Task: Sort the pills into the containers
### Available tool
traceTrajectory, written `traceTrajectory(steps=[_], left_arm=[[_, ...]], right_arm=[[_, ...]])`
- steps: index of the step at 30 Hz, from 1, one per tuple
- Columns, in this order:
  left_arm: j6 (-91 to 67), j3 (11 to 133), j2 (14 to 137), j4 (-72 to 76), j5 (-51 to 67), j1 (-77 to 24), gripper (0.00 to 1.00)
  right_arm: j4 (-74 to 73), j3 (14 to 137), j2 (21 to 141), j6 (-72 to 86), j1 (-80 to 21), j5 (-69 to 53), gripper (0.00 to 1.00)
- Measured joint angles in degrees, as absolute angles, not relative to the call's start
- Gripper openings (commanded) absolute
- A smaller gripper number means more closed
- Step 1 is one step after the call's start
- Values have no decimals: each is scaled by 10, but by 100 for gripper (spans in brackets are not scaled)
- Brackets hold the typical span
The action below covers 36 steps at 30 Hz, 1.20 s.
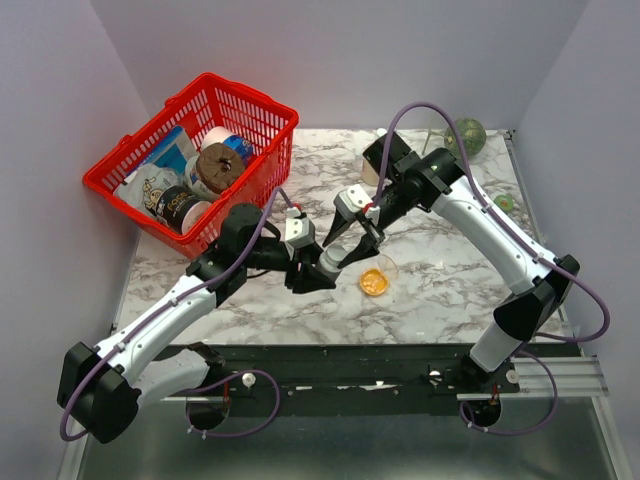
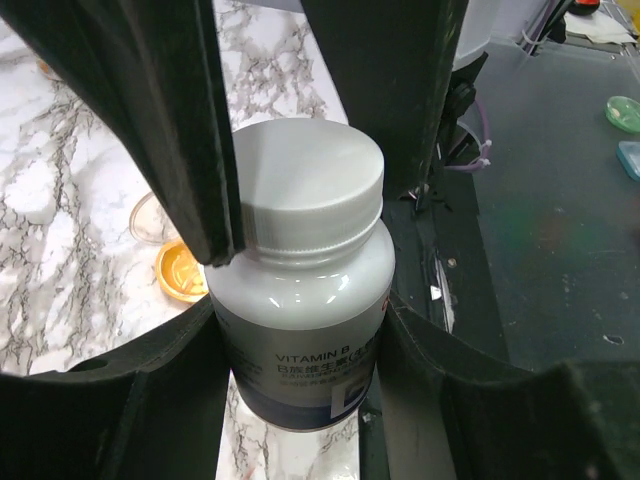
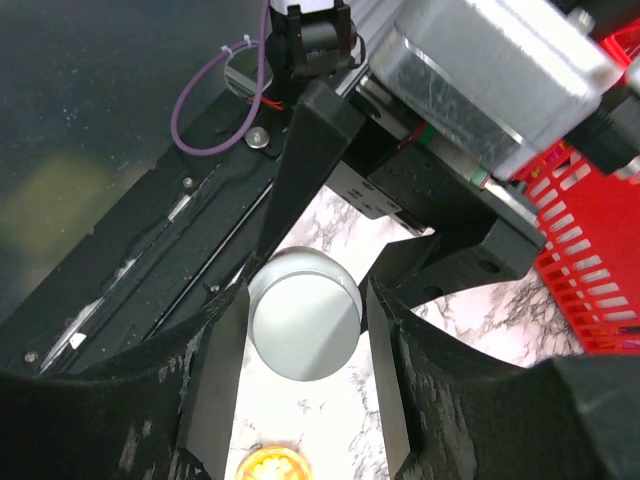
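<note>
Top external has both arms meeting over the middle of the marble table [image 1: 450, 300], and it's a tight huddle. Reaching in from the near left, the left gripper [image 1: 318, 270] is clamped on the body of the white pill bottle [image 1: 330, 262], which sits tilted with its top end toward the right arm. Left wrist confirms the grip: that arm's own dark fingers [image 2: 120, 400] press both sides of the bottle down at the label, "VITAMIN B" readable on it. Arching over from the far right, the right gripper [image 1: 350, 245] comes down onto the same bottle. Right wrist looks straight down on the white cap [image 3: 305, 325], which sits squarely between that arm's fingers [image 3: 215, 400], one close to each side, so this pincer is closing on the cap, and the cap is on the bottle. And the pills [image 1: 374, 283]? They lie on the marble just beside the grippers, to their near right, an orange-amber cluster in a shallow round dish [image 2: 182, 296], untouched by either arm. A second round dish [image 2: 150, 215], clear, lies right against it on the far side. Off at the back left, well apart from the action, the red basket [image 1: 255, 105] stands packed with cans and packets.
</note>
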<state>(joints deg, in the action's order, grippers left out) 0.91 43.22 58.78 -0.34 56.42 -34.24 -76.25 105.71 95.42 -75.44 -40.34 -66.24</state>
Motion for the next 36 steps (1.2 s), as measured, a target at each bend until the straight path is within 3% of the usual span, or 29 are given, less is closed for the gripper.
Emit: traceTrajectory(steps=[5, 12, 18, 26, 29, 32, 33, 35, 36], left_arm=[[11, 437, 587, -4, 564, -342, 0], [9, 435, 583, -4, 558, -343, 0], [-36, 387, 536, 44, 451, -354, 0], [-50, 343, 536, 97, 235, -396, 0], [-56, 342, 555, 110, 183, -402, 0], [-59, 342, 566, 117, 151, -405, 0], [-58, 342, 567, 116, 146, -405, 0], [-56, 342, 567, 122, 146, -404, 0], [-53, 344, 567, 136, 151, -403, 0]], right_arm=[[-763, 1057, 958, -745, -404, -653, 53], [-751, 1048, 953, -701, -404, -651, 29], [-610, 981, 923, -510, -402, -627, 27], [-346, 837, 868, -199, -397, -492, 27], [-284, 809, 865, -128, -397, -442, 32], [-262, 806, 871, -87, -397, -417, 54], [-260, 809, 874, -79, -397, -414, 70], [-267, 817, 877, -66, -396, -417, 87], [-278, 821, 877, -63, -395, -425, 99]])
